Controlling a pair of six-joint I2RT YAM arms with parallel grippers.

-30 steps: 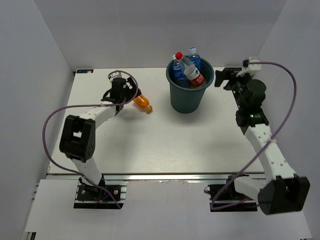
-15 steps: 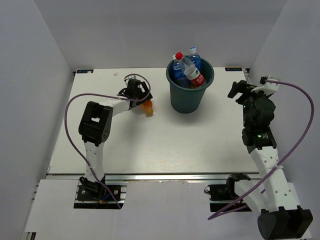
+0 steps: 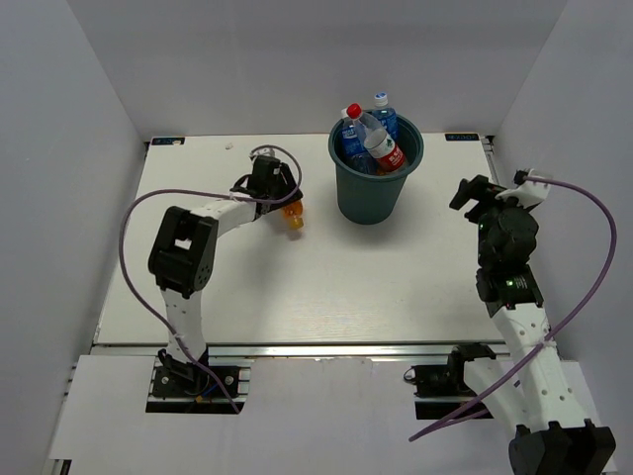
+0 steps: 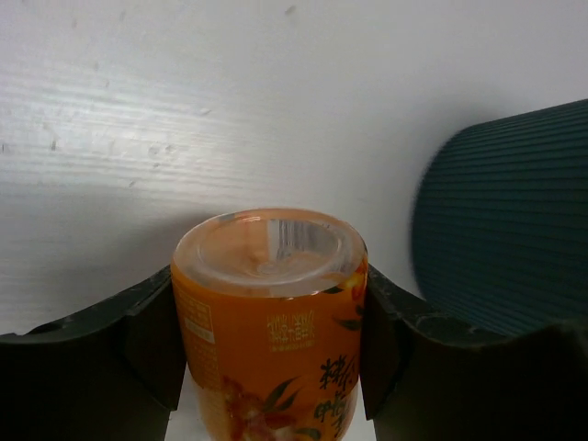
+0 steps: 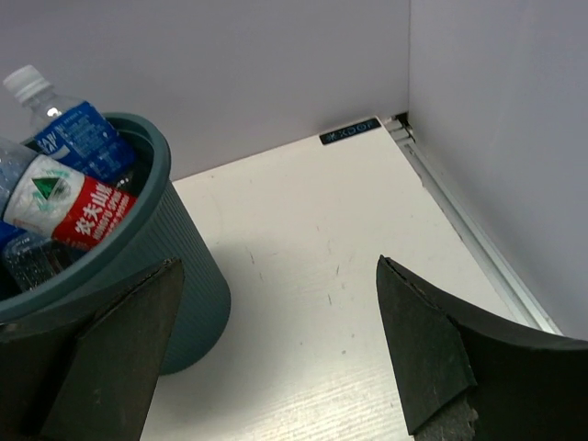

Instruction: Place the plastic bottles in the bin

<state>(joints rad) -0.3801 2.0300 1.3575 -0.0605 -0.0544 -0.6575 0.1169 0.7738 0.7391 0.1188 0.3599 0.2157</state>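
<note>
Top view: left arm stretched forward, forearm angled right; left gripper [image 3: 281,198] clamped on orange bottle [image 3: 291,212] just off table [image 3: 326,287], left of bin [image 3: 372,198]. Right arm bent upright, right of bin; right gripper [image 3: 473,192] agape, empty.
Left wrist: both fingers pressed against orange bottle's sides.
Right wrist: red-label bottle [image 5: 57,207] and blue-label bottle [image 5: 78,136] inside bin.

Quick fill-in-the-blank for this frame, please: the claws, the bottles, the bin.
The left claw is shut on a bottle of ____ liquid.
The right claw is ____ and holds nothing.
The red-labelled bottle sits ____ the bin.
Missing words: orange; open; inside.
</note>
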